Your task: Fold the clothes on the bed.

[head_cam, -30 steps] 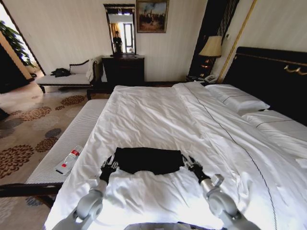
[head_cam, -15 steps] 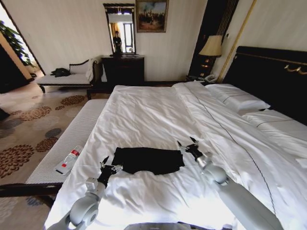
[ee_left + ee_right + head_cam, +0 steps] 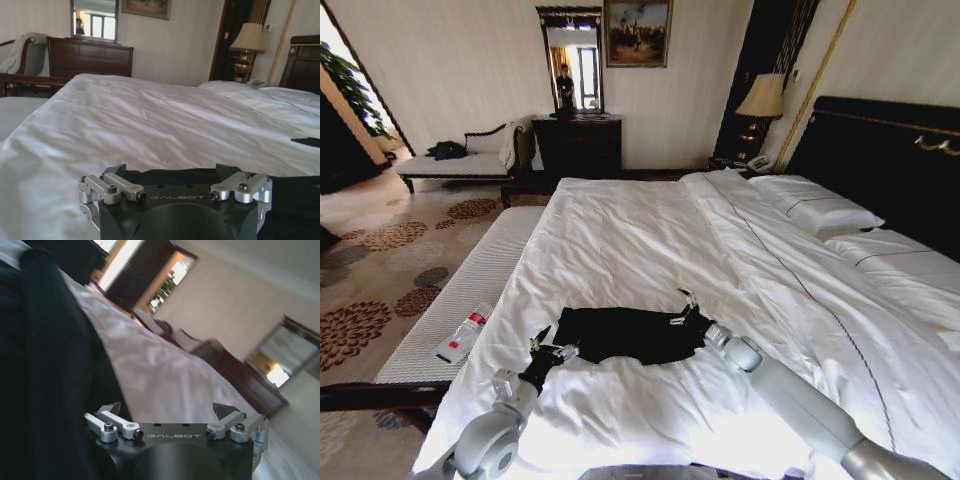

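Moved inward: right end effector (image 3: 682, 308), fingers apart, now over the black top's (image 3: 625, 334) right edge. Left end effector (image 3: 548, 349), fingers apart, beside its left edge. Top: folded, near bed (image 3: 650, 230) foot; soft, light, limp; best pinched at edges.

**Folded top near the foot of a bed, one end effector at each side**

The clothes (image 3: 628, 333) lie on the duvet (image 3: 650, 240) near the foot of the bed (image 3: 880, 160). The left end effector (image 3: 548, 350) sits at the garment's left edge, fingers spread. The right end effector (image 3: 684, 308) rests over its right end, fingers apart. Pillows (image 3: 820, 212) lie at the right, against the headboard. A bench (image 3: 470, 300) runs along the bed's left side, with a bottle (image 3: 463, 334) lying on it. Beyond the bed stands a dresser (image 3: 577, 145), a mirror (image 3: 571, 60) above it, a chaise (image 3: 455, 162) to its left, and a lamp (image 3: 761, 100) right of it.
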Controlling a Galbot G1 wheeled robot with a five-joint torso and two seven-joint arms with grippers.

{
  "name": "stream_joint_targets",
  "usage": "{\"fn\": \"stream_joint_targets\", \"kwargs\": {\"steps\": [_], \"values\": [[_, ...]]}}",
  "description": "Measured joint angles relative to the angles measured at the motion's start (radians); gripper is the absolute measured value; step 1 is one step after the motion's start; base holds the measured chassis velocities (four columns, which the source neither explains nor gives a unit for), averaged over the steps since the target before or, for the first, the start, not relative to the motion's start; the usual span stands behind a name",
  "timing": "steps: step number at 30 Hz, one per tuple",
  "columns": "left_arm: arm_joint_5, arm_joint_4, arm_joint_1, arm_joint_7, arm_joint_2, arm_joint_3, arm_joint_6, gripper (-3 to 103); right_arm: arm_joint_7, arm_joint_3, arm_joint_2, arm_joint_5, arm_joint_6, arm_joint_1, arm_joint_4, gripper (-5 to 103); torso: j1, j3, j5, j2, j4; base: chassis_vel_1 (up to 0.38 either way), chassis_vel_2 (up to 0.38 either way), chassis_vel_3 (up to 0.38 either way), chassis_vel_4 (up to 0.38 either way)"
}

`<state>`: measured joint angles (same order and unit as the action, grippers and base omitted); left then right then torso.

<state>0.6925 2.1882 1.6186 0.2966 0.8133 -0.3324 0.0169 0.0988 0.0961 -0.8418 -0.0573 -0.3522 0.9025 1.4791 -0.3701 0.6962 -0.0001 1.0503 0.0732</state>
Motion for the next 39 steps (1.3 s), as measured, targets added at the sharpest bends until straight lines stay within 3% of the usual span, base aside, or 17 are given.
{"fn": "stream_joint_targets", "kwargs": {"steps": [8, 12, 14, 17, 20, 25, 30, 34, 39], "values": [[0.036, 0.004, -0.024, 0.015, 0.003, 0.004, 0.023, 100, 0.005, -0.011, 0.094, -0.137, -0.049, 0.143, 0.181, 100, 0.0, 0.0, 0.0002, 0.0, 0.0005, 0.0, 0.0, 0.0, 0.0], [0.041, 0.01, -0.021, 0.02, 0.004, -0.001, 0.026, 100, 0.005, -0.022, 0.117, -0.14, -0.049, 0.165, 0.246, 100, 0.0, 0.0, 0.0001, 0.0, 0.0003, 0.0, 0.0, 0.0, 0.0], [0.046, 0.019, -0.013, 0.024, 0.006, -0.008, 0.031, 100, -0.002, -0.023, 0.115, -0.082, -0.03, 0.14, 0.267, 100, 0.0, 0.0, -0.0002, 0.0, 0.0002, 0.0, 0.0, 0.0, 0.0], [0.054, 0.03, -0.003, 0.026, 0.005, -0.016, 0.036, 100, -0.014, -0.008, 0.096, -0.019, -0.007, 0.095, 0.249, 100, 0.0, 0.0, -0.0004, 0.0, 0.0002, 0.0, 0.0, 0.0, 0.0], [0.072, 0.064, 0.033, 0.029, -0.008, -0.051, 0.044, 100, -0.024, 0.088, 0.033, 0.047, 0.013, -0.058, 0.107, 100, 0.0, 0.0, 0.0001, 0.0, 0.0001, 0.0, 0.0, 0.0, 0.0], [0.097, 0.128, 0.099, 0.027, -0.027, -0.099, 0.051, 100, -0.023, 0.217, -0.067, 0.032, -0.021, -0.239, -0.095, 100, 0.0, 0.0, -0.0001, 0.0, -0.0003, 0.0, 0.0, 0.0, 0.0], [0.124, 0.191, 0.177, 0.024, -0.036, -0.16, 0.055, 100, -0.021, 0.29, -0.164, 0.006, -0.046, -0.325, -0.235, 100, 0.0, 0.0, -0.0003, 0.0, -0.0003, 0.0, 0.0, 0.0, 0.0], [0.158, 0.219, 0.19, 0.026, -0.04, -0.196, 0.062, 100, -0.018, 0.331, -0.202, -0.024, -0.056, -0.332, -0.261, 100, 0.0, 0.0, 0.0001, 0.0, -0.0002, 0.0, 0.0, 0.0, 0.0], [0.196, 0.228, 0.157, 0.036, -0.049, -0.208, 0.073, 100, -0.024, 0.356, -0.189, -0.048, -0.041, -0.296, -0.142, 100, 0.0, 0.0, 0.0, 0.0, 0.0001, 0.0, 0.0, 0.0, 0.0]]}}
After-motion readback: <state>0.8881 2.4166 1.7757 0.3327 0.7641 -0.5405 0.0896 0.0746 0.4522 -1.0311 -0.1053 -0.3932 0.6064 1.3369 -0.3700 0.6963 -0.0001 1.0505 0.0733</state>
